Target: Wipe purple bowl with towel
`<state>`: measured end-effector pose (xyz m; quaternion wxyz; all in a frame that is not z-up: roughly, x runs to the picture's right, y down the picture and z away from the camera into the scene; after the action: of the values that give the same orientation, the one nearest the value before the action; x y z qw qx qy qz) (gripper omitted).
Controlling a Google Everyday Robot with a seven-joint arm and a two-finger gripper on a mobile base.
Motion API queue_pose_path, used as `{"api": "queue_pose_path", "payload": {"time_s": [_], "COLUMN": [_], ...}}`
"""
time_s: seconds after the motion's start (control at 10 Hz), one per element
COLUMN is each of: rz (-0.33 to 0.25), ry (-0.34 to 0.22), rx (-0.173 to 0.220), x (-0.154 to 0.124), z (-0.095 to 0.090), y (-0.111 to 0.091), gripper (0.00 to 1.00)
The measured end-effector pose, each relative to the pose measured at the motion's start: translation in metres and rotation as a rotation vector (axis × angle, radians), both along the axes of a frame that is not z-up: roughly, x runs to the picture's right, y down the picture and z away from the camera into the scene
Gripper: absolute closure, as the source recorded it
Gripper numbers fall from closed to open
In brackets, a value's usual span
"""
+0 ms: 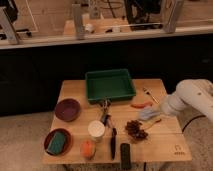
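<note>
While over the table (167, 146), the hand (156, 112) clamps the towel (147, 115).

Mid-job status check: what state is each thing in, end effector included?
end effector: shut on towel, over table's right side.
towel: bunched in the grip.
purple bowl: upright, empty, untouched.
reddish-brown bowl: upright, holding green sponge.
green tray: empty.
white cup: upright.

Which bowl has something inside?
The reddish-brown round bowl, front left, holds a green sponge. The round dark purple bowl is empty. The tool is far right.
</note>
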<state>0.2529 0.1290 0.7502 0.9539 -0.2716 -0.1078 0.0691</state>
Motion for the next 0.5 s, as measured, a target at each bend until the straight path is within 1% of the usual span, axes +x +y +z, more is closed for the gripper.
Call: {"api": "queue_pose_path", "payload": {"time_s": [0.1, 0.2, 0.3, 0.4, 0.5], "rz": [-0.028, -0.067, -0.112, -0.145, -0.172], "ry": [-0.018, -0.048, -0.081, -0.111, -0.135], "rx": [-0.005, -0.010, -0.016, -0.019, -0.018], "x": [-0.019, -0.048, -0.077, -0.102, -0.120], "z": [0.011, 0.024, 0.033, 0.039, 0.042], "y": [-0.007, -0.016, -0.021, -0.025, -0.028], "gripper": [1.00, 1.00, 1.00, 1.00, 1.00]}}
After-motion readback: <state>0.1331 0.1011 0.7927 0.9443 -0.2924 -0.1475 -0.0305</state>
